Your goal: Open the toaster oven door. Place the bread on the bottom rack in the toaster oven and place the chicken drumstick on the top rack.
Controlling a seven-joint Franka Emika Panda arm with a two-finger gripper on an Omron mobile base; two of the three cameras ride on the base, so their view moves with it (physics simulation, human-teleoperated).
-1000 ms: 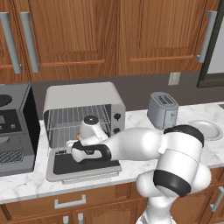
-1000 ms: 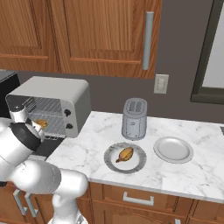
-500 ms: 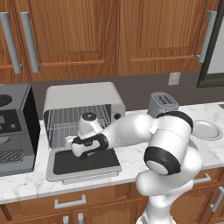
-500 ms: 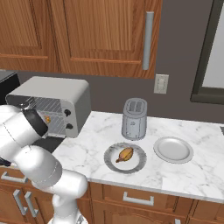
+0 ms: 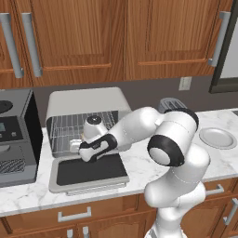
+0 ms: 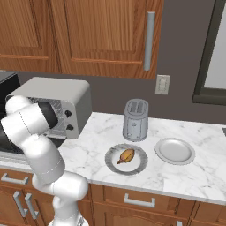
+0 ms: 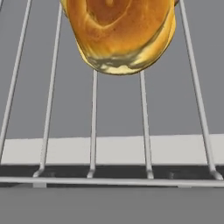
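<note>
The toaster oven (image 5: pixel 86 100) stands with its door (image 5: pixel 88 171) folded down flat. My gripper (image 5: pixel 76 147) reaches into the oven mouth, low over the door, and is closed on the bread. In the hand, the golden browned bread (image 7: pixel 120 35) is held over the wire bars of what looks like the bottom rack (image 7: pixel 93 131). The arm hides the bread in the left base view. The orange-brown chicken drumstick (image 6: pixel 126 156) rests on a grey plate (image 6: pixel 112 164) on the counter, right of the toaster oven (image 6: pixel 57 99). A wire rack (image 5: pixel 65 128) shows inside the oven.
A dark coffee machine (image 5: pixel 16 139) stands close to the oven's left side. The small silver toaster (image 6: pixel 135 119) and an empty plate (image 6: pixel 175 151) sit to the right. Wooden cabinets hang above. My own elbow (image 5: pixel 172 139) bulks over the counter right of the door.
The arm's elbow has swung left and risen, and the wrist has lifted slightly at the oven mouth. The jaws stay closed on the bread.
</note>
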